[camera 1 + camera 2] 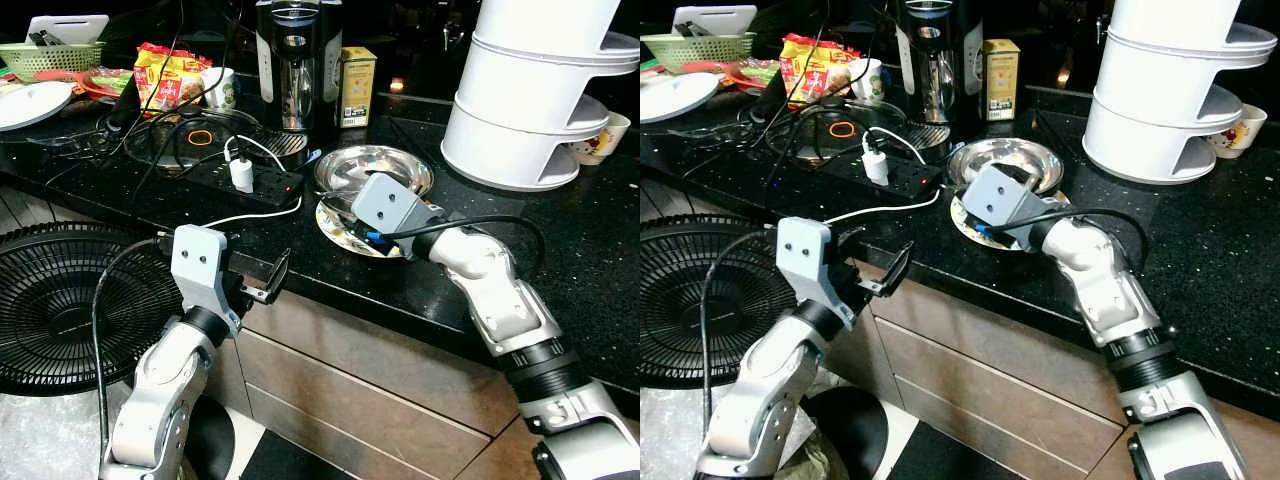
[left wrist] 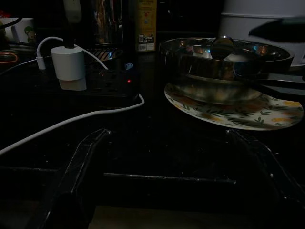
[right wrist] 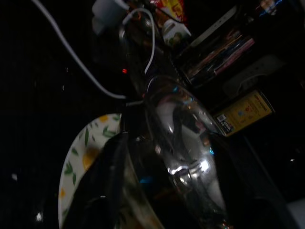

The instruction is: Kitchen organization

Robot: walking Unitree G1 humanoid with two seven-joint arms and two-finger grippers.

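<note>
Progress: early, counter still cluttered | right gripper point(image 3: 162, 157) fingers spread around shiny steel bowl point(image 1: 375, 170), not closed | bowl sits on leaf-patterned plate point(image 1: 340, 228), at 1 o'clock from left gripper point(image 1: 268, 277) (open, empty) | left: lift, store.

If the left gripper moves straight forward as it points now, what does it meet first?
Probably the steel bowl or the patterned plate under it, across the counter top. Depth is unclear.
</note>
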